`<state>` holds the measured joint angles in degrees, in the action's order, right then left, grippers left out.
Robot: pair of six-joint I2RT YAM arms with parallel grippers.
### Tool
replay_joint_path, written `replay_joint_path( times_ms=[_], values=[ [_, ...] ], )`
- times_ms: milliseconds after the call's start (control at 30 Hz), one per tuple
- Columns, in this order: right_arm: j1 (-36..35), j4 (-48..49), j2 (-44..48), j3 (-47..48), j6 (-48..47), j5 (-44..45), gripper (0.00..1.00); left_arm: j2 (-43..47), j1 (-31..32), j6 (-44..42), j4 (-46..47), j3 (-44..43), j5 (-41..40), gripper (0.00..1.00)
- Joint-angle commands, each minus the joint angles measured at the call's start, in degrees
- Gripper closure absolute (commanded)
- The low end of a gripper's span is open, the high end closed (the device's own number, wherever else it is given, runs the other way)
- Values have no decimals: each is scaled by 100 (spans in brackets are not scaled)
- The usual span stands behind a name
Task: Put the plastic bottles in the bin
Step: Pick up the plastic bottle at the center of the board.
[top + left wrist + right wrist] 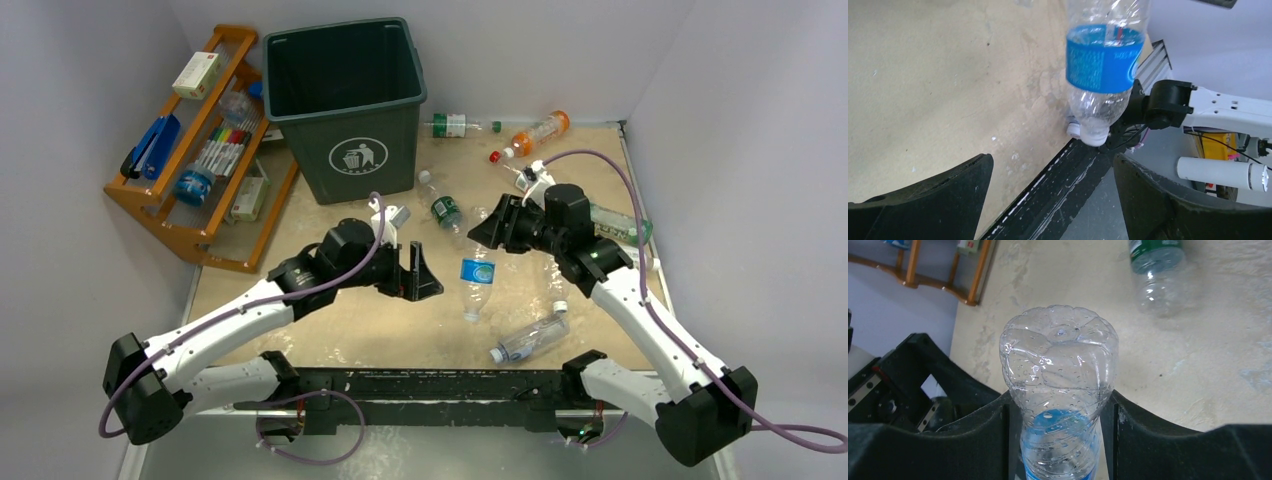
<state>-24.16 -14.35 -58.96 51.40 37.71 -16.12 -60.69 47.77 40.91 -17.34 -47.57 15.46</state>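
My right gripper (487,236) (1060,409) is shut on a clear bottle with a blue label (477,274) (1060,357). It grips near the base, and the bottle hangs cap-down above the table. The bottle also shows in the left wrist view (1103,65). My left gripper (424,272) (1050,165) is open and empty, just left of that bottle. The dark green bin (345,110) stands at the back, left of centre. Other bottles lie on the table: a green-label one (444,209) (1155,267), a second green-label one (450,125), an orange one (540,130), and a clear one (530,338) near the front.
An orange wooden rack (190,150) with markers and boxes leans at the back left. One more clear bottle (622,224) lies under my right arm near the right wall. White walls close in the left, back and right sides. A black rail (440,385) runs along the front edge.
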Motion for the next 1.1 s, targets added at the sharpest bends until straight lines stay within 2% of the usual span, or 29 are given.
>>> replay_joint_path(
  times_ms=[0, 133, 233, 600, 933, 1000, 1067],
  values=[
    [-27, 198, 96, 152, -115, -723, 45, 30, 85, 82, 996, -204, 181, 10],
    [-27, 405, 13, 111, -75, -1021, 45, -186, 346, 284, 1489, -218, 279, 10],
    [-27, 574, -36, 81, -33, -1298, 46, -346, 683, 243, 1566, -337, 8, 9],
    [-27, 575, 230, -132, 229, -2131, 46, -999, 1981, 145, 1568, -798, -2015, 10],
    [-27, 963, 318, -176, 678, -2525, 46, -1266, 2516, 200, 1649, -1097, -3550, 10],
    [-27, 1053, 359, -232, 761, -2559, 47, -1227, 2562, 195, 1576, -1156, -3739, 14],
    [-27, 1138, 433, -297, 911, -2591, 47, -1150, 2603, 186, 1482, -1187, -3917, 22]
  ],
)
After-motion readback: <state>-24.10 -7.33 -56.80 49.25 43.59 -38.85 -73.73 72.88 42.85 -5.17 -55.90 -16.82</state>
